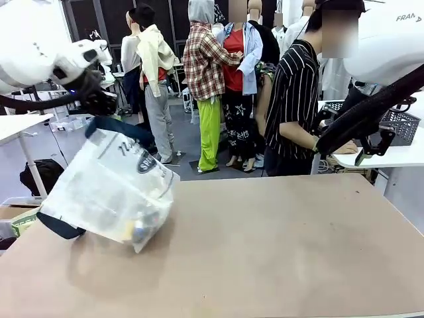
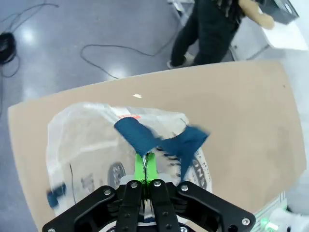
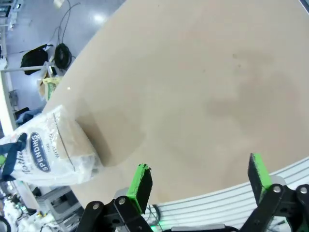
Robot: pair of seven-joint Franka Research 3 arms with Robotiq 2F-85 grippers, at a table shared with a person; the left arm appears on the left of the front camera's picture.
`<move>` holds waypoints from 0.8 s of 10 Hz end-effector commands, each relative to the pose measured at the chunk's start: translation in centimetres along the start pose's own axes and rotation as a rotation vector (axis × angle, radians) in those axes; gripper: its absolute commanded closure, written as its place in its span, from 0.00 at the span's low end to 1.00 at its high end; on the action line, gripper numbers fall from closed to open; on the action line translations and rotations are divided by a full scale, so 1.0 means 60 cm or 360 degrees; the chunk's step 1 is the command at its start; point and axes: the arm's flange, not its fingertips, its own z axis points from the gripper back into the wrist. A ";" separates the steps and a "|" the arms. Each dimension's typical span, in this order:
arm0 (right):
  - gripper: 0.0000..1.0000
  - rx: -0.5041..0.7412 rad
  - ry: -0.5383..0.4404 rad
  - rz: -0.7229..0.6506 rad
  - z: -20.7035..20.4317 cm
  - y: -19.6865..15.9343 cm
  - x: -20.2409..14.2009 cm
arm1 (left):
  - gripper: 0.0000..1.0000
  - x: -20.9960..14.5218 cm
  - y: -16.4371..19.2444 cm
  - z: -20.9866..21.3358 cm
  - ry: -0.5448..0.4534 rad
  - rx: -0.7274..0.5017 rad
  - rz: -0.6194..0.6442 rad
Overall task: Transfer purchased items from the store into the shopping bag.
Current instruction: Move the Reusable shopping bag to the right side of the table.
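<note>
The left claw [image 2: 145,166] is clamped on the navy handle [image 2: 140,137] of the shopping bag [image 1: 109,189], which hangs soft and saggy over the table [image 1: 278,245], probably best carried by that strap, while the right claw [image 3: 200,186] gapes empty.

The goods inside the shopping bag [image 1: 112,189] show through its cloudy plastic as dim yellow and dark shapes, too vague to name. In the left wrist view the bag's [image 2: 96,145] lower part is hidden behind the left gripper [image 2: 145,164], and its lettering smears with blur. The right wrist view cuts the bag [image 3: 48,154] at the left edge. The person's hand [image 1: 344,147] sits partly behind the right arm [image 1: 371,109].
</note>
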 end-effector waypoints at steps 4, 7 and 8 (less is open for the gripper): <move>0.00 0.0006 0.0010 0.0006 0.000 0.001 0.002 | 1.00 0.006 0.105 0.127 0.0036 0.0298 0.0373; 0.00 0.0006 0.0010 0.0006 0.000 0.001 0.002 | 1.00 -0.004 0.154 0.120 0.0230 0.0479 0.0507; 0.00 0.0006 0.0010 0.0006 0.000 0.001 0.002 | 1.00 -0.008 0.159 0.095 0.0273 0.0560 0.0540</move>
